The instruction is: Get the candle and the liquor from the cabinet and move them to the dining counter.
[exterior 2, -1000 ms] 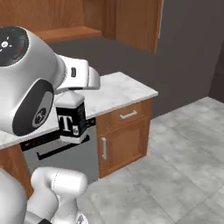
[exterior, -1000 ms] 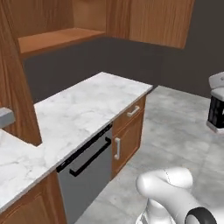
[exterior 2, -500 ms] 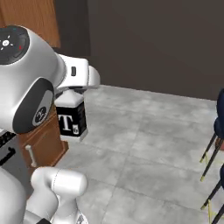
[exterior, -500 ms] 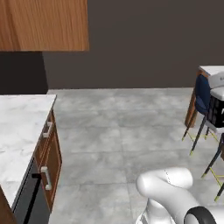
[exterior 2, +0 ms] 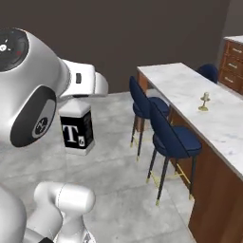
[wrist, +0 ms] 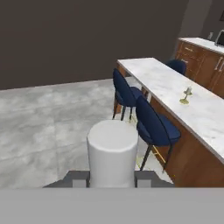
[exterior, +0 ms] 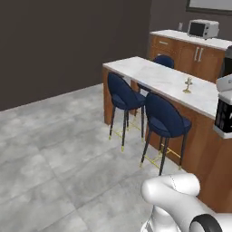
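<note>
The liquor (exterior 2: pixel 77 129), a square bottle with a black label and a white "T", hangs in the air with my gripper (exterior 2: pixel 77 100) shut on its pale neck. In the hand view that neck (wrist: pixel 113 151) stands between the fingertips of my gripper (wrist: pixel 111 178). The bottle (exterior: pixel 224 115) also shows at the right edge of the left base view. The candle (exterior 2: pixel 204 101), small and pale on a gold base, stands upright on the dining counter (exterior 2: pixel 175 83), a long white marble top. From the hand I see the candle (wrist: pixel 187 95) ahead to the right. The cabinet is out of view.
Three navy stools (exterior: pixel 165 122) (exterior: pixel 123 96) (exterior: pixel 162 61) stand around the dining counter (exterior: pixel 149 74), two on my side. Behind it runs a wooden counter (exterior: pixel 181 45) with a toaster oven (exterior: pixel 202 28). Grey tiled floor (exterior: pixel 54 149) lies open to the left, before a dark wall.
The whole picture has swung: the base turned away from the kitchen worktop and now faces the dining counter and stools. The bottle stays in the gripper as before.
</note>
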